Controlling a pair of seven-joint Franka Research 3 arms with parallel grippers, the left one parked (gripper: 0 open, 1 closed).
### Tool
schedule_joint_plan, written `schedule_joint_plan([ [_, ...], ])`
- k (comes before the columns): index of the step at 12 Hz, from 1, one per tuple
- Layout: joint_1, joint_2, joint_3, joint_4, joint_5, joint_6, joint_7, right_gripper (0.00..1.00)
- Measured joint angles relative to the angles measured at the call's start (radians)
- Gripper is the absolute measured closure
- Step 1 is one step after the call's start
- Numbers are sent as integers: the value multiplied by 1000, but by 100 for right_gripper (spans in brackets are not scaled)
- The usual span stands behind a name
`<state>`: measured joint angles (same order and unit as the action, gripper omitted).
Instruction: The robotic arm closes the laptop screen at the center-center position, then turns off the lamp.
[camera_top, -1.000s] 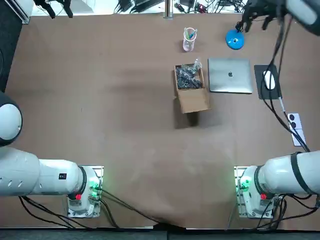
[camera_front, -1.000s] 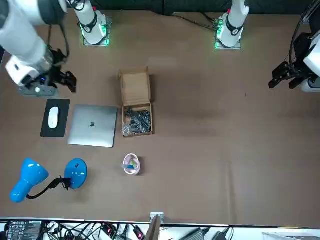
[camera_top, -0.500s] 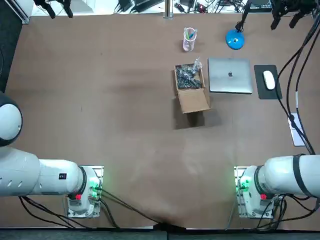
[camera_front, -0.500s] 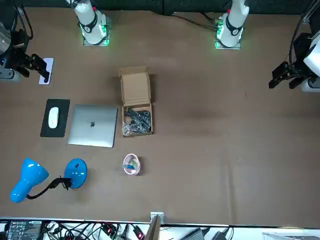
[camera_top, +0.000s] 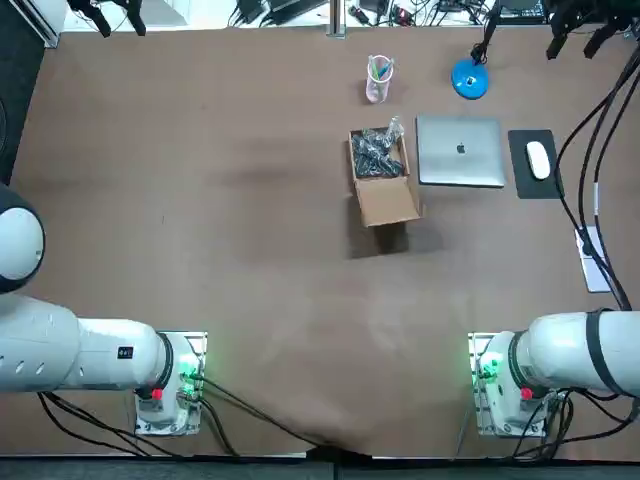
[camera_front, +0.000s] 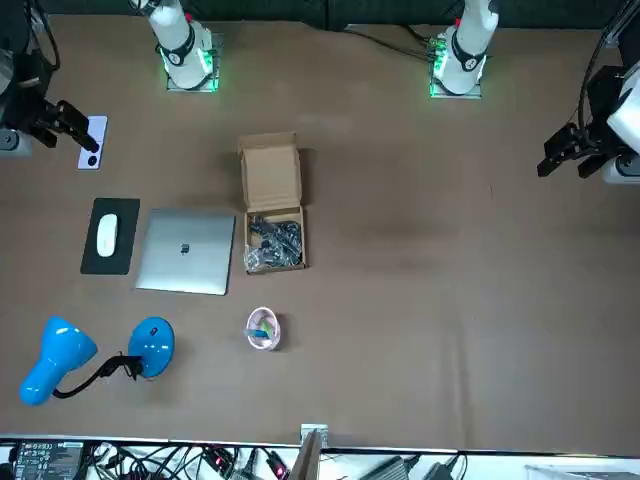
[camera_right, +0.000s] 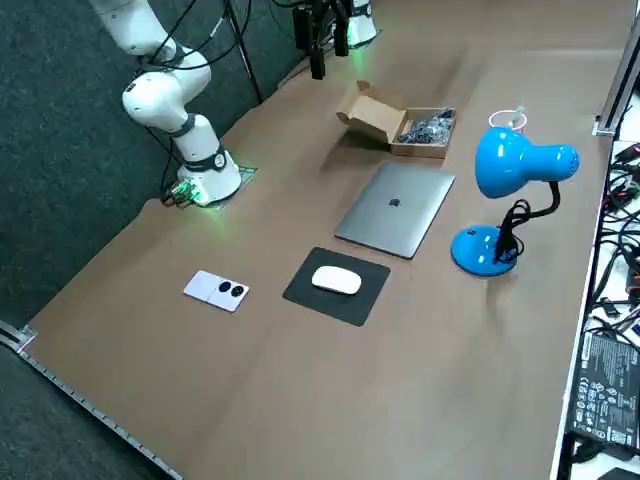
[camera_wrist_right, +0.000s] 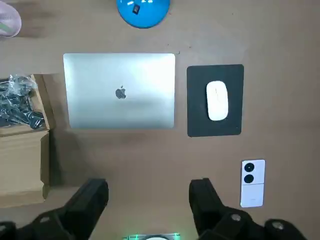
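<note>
Right wrist view: fingers (camera_wrist_right: 202, 200) apart, empty, high over tabletop (camera_wrist_right: 150, 150); laptop (camera_wrist_right: 120, 91) shut flat, lamp (camera_wrist_right: 143, 7) nr it.

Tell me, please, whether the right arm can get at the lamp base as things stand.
Probably yes: the right gripper hangs open above the table, and the lamp base sits uncovered beyond the shut laptop, with nothing between them.

Right gripper (camera_wrist_right: 148, 184), fingers (camera_wrist_right: 92, 196) spread, hangs above the table's (camera_top: 200, 200) right edge. Obstacles near the far right corner: upright lamp (camera_right: 512, 165), closed laptop (camera_top: 460, 150), mouse (camera_top: 538, 160), open box (camera_top: 382, 178). Near half bare.
</note>
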<state>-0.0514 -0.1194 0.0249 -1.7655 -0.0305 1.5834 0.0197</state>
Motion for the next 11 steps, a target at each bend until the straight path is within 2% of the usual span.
schedule_joint_plan([
  [3, 0, -6, -13, 2, 9, -5, 10, 0],
  [11, 9, -14, 2, 4, 13, -10, 67, 0],
])
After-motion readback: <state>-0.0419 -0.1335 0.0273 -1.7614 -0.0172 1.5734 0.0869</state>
